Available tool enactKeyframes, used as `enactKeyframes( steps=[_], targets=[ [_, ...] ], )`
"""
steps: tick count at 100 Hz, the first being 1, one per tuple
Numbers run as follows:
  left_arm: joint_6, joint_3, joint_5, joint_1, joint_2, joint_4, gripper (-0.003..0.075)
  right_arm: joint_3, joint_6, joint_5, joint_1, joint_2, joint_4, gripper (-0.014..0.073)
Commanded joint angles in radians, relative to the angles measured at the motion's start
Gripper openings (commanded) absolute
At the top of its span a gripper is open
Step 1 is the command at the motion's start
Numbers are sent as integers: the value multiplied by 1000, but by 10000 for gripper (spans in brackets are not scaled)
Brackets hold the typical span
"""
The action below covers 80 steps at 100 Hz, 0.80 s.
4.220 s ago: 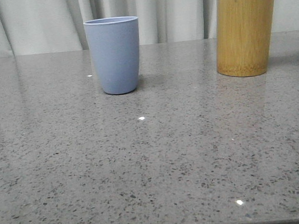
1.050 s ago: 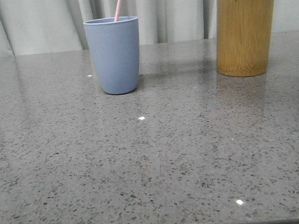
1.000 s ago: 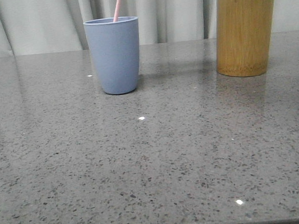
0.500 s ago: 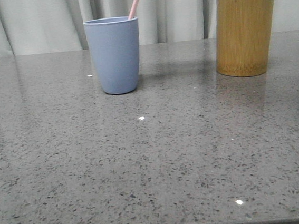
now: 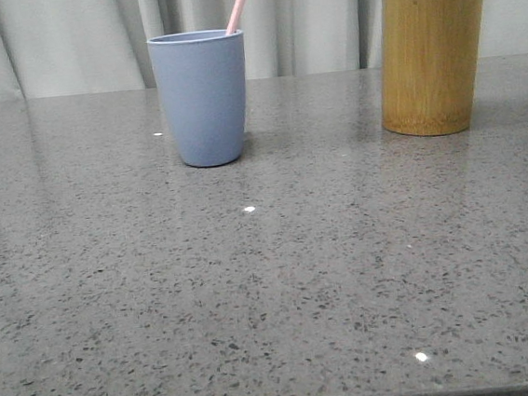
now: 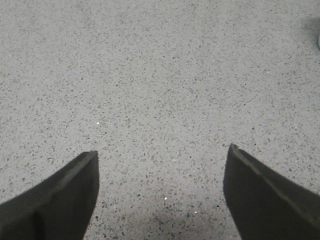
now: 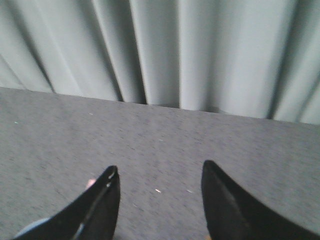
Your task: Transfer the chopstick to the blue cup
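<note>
The chopstick (image 5: 240, 2) stands in the blue cup (image 5: 201, 96), leaning toward one o'clock on its rim. Left claw (image 6: 160, 195) and right claw (image 7: 160, 200) are both released, empty. A brush while retreating could tip the cup.

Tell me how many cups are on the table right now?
2: the blue cup left of centre holding the chopstick, and the bamboo cup at back right.
</note>
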State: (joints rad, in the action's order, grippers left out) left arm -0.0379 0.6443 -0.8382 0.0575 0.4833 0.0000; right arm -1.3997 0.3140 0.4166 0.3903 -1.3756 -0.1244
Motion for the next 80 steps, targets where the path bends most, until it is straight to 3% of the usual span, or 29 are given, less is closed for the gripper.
enactKeyframes(
  steps=[1, 22, 48, 80],
  targets=[
    [-10, 25, 76, -5, 4, 0, 512, 36, -12, 7, -39, 119, -65, 393],
    [-10, 25, 76, -5, 4, 0, 512, 255, -12, 83, -110, 354, -91, 393],
    [-10, 25, 76, -5, 4, 0, 512, 533, -12, 196, -114, 662, -99, 393],
    [-10, 25, 76, -5, 4, 0, 512, 711, -11, 302, -114, 963, -101, 393]
  ],
)
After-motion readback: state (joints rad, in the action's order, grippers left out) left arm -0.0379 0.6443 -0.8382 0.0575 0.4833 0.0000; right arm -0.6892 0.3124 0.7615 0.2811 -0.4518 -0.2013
